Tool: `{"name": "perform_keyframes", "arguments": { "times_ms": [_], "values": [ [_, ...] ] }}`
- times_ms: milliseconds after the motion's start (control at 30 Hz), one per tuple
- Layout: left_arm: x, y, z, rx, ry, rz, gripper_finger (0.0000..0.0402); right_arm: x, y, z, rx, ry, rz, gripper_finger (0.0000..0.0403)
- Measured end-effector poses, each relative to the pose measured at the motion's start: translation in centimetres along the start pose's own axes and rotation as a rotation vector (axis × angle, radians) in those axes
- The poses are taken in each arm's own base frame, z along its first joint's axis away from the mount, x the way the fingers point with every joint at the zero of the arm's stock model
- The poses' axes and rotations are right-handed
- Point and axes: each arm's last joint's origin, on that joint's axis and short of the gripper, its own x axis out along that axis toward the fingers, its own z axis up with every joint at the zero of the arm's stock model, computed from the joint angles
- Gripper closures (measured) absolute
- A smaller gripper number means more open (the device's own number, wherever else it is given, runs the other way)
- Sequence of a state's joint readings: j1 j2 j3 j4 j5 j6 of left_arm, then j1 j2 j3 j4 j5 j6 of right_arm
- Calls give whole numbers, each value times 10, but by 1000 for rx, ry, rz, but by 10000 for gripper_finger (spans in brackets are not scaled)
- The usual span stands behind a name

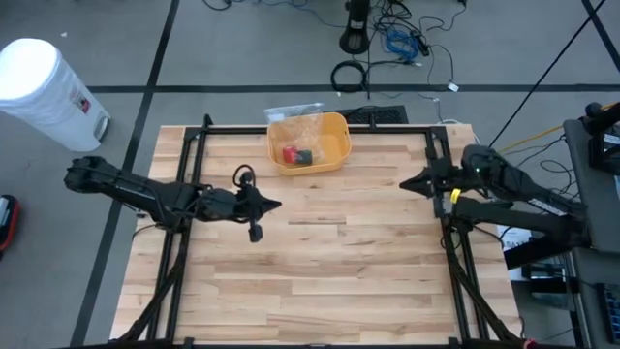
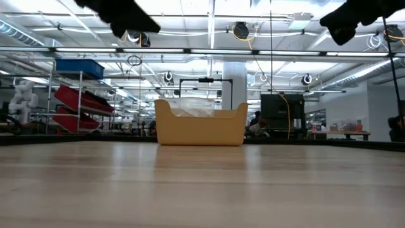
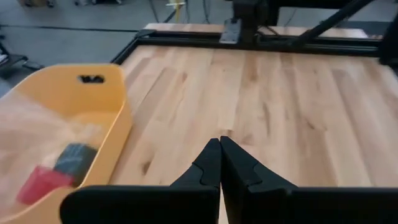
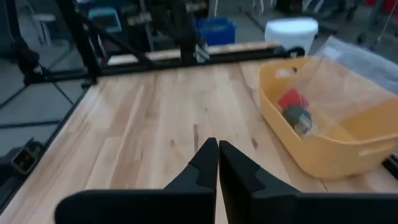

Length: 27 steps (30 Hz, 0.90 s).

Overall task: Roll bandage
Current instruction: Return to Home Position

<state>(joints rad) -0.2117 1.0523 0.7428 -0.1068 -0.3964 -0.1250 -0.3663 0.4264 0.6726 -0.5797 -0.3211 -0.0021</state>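
Wrist cams show L fingers [image 3: 207,169], R fingers [image 4: 204,164] pressed together; low cam doesn't.

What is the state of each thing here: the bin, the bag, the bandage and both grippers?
yellow bin: upright, holds the zip bag.
zip bag: in the bin, seal not visible.
red bandage: inside the zip bag.
left gripper: shut, empty, above the table.
right gripper: shut, empty, above the table.

Left hand [image 3: 219,142] and right hand [image 4: 217,143]: matte black, sharply tapered.
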Motion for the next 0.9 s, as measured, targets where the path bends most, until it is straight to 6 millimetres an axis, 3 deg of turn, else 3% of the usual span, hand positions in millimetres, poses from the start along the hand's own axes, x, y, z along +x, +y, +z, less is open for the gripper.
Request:
{"name": "perform_keyframes", "arguments": {
  "times_ms": [233, 467, 900],
  "values": [
    [-4, 24, -33, -90, -88, 73, 401, 26, -6, -31, -25, -118, 15, 403],
    [-12, 43, -62, -141, -189, 111, 401, 50, -14, -66, -22, -185, -121, 403],
    [-18, 47, -103, -92, -284, 51, 401, 64, -18, -102, -40, -219, -150, 403]
  ]
}}
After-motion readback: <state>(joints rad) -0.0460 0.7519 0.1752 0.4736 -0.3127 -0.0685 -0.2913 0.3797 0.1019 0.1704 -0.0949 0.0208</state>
